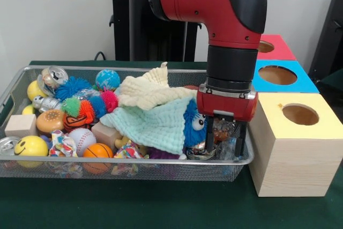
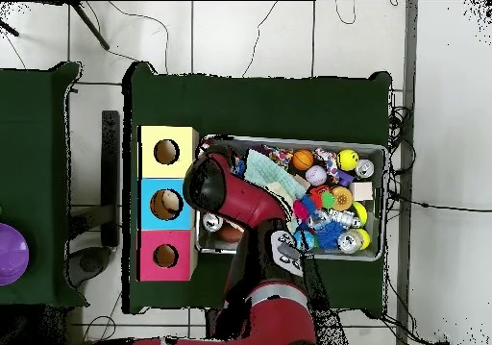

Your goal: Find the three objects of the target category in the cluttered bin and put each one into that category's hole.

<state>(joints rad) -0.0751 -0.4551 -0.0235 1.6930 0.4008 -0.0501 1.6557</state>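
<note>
The gripper (image 1: 225, 139), jaws apart, straddles a crumpled clear plastic bottle at the wire bin's (image 1: 134, 169) near right corner: light, thin plastic, slippery and easily dented, best pinched across its flattened sides

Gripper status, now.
Gripper: down in the bin at the end by the yellow box, fingers either side of a crumpled shiny item; whether it is gripped cannot be told.
</note>
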